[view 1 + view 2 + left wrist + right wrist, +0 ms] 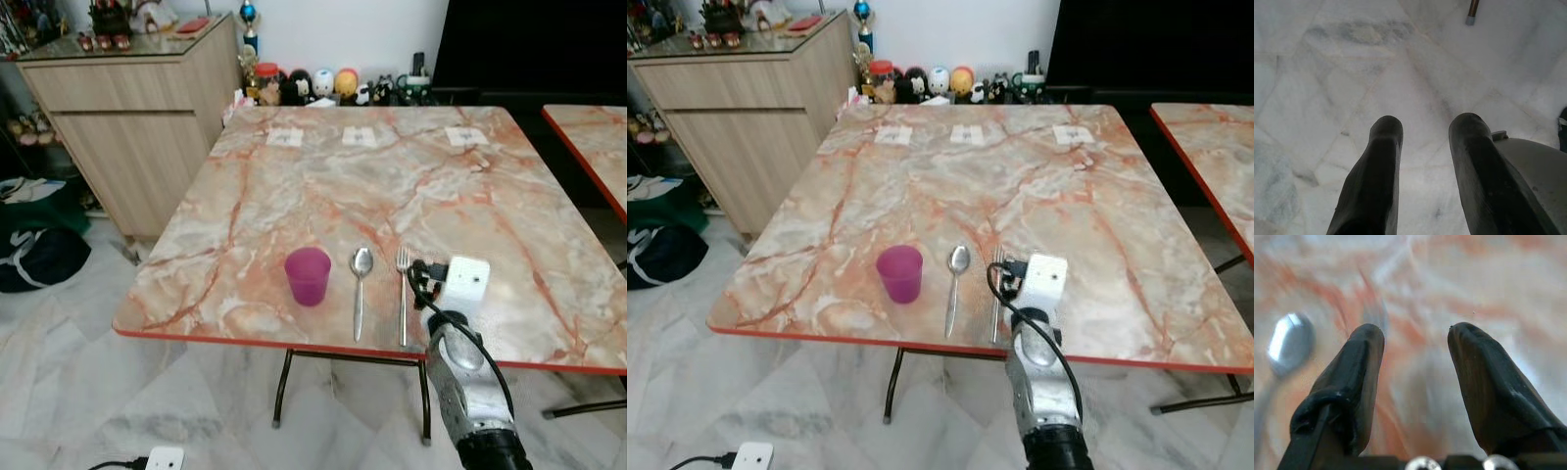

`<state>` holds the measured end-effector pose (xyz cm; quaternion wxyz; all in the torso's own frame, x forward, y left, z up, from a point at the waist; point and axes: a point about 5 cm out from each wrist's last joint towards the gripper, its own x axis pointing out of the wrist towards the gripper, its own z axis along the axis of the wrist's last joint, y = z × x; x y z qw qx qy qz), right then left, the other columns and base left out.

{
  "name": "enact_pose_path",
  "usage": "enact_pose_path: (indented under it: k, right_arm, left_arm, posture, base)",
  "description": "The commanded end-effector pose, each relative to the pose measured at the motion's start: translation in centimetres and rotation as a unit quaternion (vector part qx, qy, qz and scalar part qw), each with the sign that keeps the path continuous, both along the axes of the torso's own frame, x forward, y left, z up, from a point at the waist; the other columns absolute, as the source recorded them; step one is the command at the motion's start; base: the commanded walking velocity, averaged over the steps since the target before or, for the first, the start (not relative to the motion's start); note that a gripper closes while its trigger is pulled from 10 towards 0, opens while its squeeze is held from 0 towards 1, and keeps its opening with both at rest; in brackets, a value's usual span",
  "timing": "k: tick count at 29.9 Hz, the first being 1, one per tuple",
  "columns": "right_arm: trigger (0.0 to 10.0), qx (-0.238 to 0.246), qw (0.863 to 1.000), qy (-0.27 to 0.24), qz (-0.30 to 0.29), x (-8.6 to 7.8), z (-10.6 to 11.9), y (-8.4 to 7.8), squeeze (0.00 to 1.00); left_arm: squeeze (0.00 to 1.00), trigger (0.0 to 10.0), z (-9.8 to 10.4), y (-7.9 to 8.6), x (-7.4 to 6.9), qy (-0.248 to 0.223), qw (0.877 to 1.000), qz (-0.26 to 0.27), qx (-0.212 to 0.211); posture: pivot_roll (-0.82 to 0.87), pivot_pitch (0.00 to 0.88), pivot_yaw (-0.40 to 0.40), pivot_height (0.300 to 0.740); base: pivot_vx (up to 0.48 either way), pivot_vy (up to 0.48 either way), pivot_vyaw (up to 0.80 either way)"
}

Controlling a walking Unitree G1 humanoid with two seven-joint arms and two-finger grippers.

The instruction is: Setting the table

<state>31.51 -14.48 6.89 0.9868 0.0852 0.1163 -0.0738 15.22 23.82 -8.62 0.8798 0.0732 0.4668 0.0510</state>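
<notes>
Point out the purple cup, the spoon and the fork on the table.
purple cup (308, 275), left eye view, on its side wall.
spoon (361, 260), left eye view, on its bowl.
fork (403, 294), left eye view, on its handle.

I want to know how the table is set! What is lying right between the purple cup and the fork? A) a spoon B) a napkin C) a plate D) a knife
A: a spoon lies on the marble table, with the purple cup on its left and the fork on its right, next to the right gripper.
</notes>
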Motion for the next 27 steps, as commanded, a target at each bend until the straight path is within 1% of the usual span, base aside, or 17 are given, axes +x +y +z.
enact_pose_path:
  k: [1, 9, 15, 18, 21, 24, 27]
  right_arm:
    - [10.0, 0.012, 1.000, 0.001, 0.013, 0.4, 0.3, 0.8, 0.00]
    - [10.0, 0.019, 1.000, 0.007, 0.017, 1.3, 0.6, 1.4, 0.00]
    - [10.0, 0.015, 1.000, 0.012, 0.024, 1.8, 0.7, 1.7, 0.00]
    - [10.0, 0.011, 1.000, 0.019, 0.023, 2.1, 0.7, 1.7, 0.00]
    - [10.0, 0.007, 1.000, 0.017, 0.021, 2.9, 1.3, 1.5, 0.00]
    - [10.0, 0.003, 1.000, 0.015, 0.019, 3.3, 1.6, 1.4, 0.00]
    - [10.0, -0.007, 0.999, 0.025, 0.019, 3.4, 1.4, 1.4, 0.00]
  left_arm:
    - [0.00, 10.0, -0.2, 0.2, -0.5, 0.011, 1.000, 0.002, 0.000]
    - [0.00, 10.0, -0.2, 0.2, -0.5, 0.011, 1.000, 0.003, 0.001]
    - [0.00, 10.0, -0.2, 0.2, -0.5, 0.011, 1.000, 0.002, -0.001]
    - [0.00, 10.0, -0.2, 0.2, -0.5, 0.011, 1.000, 0.003, -0.001]
    - [0.00, 10.0, -0.2, 0.2, -0.6, 0.012, 1.000, 0.003, -0.001]
    - [0.00, 10.0, -0.2, 0.2, -0.6, 0.012, 1.000, 0.004, -0.001]
    - [0.00, 10.0, -0.2, 0.2, -0.6, 0.012, 1.000, 0.004, -0.001]
  posture:
    - [-0.10, 0.000, 0.041, 0.740]
    - [-0.10, 0.000, 0.045, 0.740]
    - [-0.10, 0.000, 0.046, 0.740]
    - [-0.09, 0.000, 0.047, 0.740]
    - [-0.09, 0.000, 0.048, 0.740]
    - [-0.09, 0.000, 0.045, 0.740]
    - [-0.09, 0.000, 0.044, 0.740]
  base:
    - [0.000, 0.000, 0.00]
    - [0.000, 0.000, 0.00]
    - [0.000, 0.000, 0.00]
    - [0.000, 0.000, 0.00]
    - [0.000, 0.000, 0.00]
    - [0.000, 0.000, 0.00]
    - [0.000, 0.000, 0.00]
